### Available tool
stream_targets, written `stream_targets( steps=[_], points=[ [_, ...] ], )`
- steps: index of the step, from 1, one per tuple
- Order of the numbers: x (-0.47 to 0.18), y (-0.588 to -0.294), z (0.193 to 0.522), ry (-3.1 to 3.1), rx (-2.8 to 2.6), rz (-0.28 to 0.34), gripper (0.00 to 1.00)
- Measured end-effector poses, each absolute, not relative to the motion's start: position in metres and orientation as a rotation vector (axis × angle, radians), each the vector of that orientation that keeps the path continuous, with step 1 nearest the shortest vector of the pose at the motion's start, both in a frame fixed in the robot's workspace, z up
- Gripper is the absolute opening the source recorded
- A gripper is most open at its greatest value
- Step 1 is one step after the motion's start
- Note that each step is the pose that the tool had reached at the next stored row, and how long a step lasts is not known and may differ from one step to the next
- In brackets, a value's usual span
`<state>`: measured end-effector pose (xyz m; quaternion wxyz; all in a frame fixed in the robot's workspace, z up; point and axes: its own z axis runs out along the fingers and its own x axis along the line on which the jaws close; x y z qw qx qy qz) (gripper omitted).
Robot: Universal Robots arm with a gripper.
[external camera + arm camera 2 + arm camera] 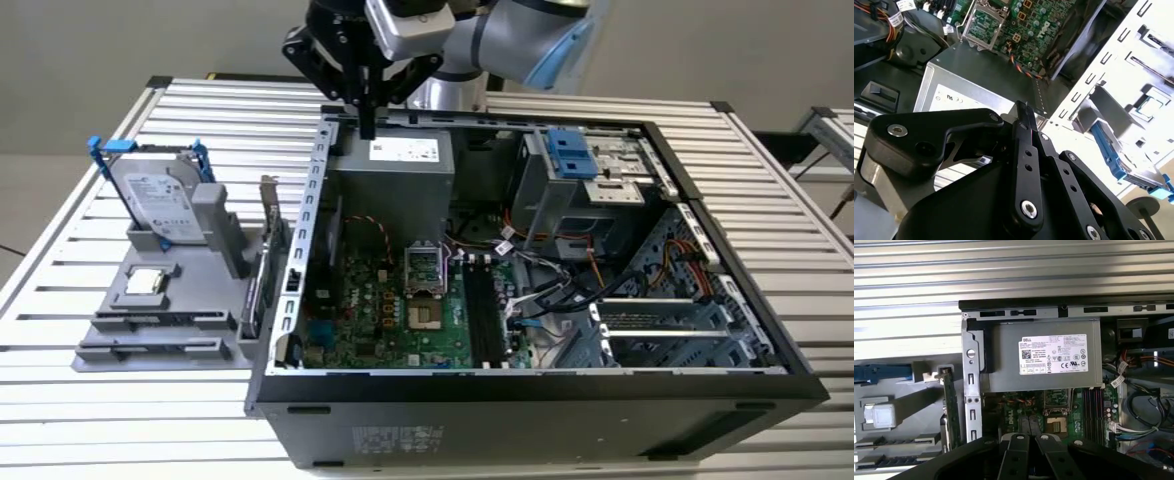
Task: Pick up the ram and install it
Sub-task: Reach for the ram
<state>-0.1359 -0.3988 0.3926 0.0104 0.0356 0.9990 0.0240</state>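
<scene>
My gripper (pixel 364 126), pressed together and empty, hung over the case (pixel 534 386) wall. The ram (pixel 158 322) seemingly sat well apart in a tray (pixel 187 295) slot. I judged it light, stiff and fragile, best pinched across its flat faces.

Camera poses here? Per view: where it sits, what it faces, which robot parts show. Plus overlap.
Exterior view: off-robot, raised, looking down into the open black computer case on the slatted metal table; the grey arm and black gripper show at the case's far wall.
First wrist view: on the arm, looking down past the gripper at the grey power supply box.
Second wrist view: on the arm, looking obliquely along the gripper into the case.
Shared: all three show gripper and power supply.
</scene>
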Motion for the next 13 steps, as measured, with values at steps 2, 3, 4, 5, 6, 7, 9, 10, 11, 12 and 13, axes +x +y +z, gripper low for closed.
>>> stream_targets(
  steps=[2,3,4,5,6,7,9,10,11,12,13],
  points=[
    [-0.1364,-0.3989,0.3926,3.118,0.111,0.075,0.0],
    [-0.1366,-0.3989,0.3926,3.118,0.111,0.075,0.0],
    [-0.1368,-0.3989,0.3926,3.118,0.111,0.075,0.0],
    [-0.137,-0.3989,0.3926,3.118,0.111,0.075,0.0],
    [-0.1372,-0.3989,0.3926,3.118,0.111,0.075,0.0],
    [-0.1374,-0.3988,0.3926,3.118,0.111,0.075,0.0],
    [-0.1378,-0.3989,0.3926,3.118,0.111,0.075,0.0],
    [-0.138,-0.3988,0.3926,3.118,0.111,0.075,0.0],
    [-0.1386,-0.3988,0.3926,3.118,0.111,0.075,0.0],
    [-0.1392,-0.3989,0.3926,3.118,0.111,0.075,0.0],
    [-0.1392,-0.3989,0.3926,3.118,0.111,0.075,0.0]
  ],
)
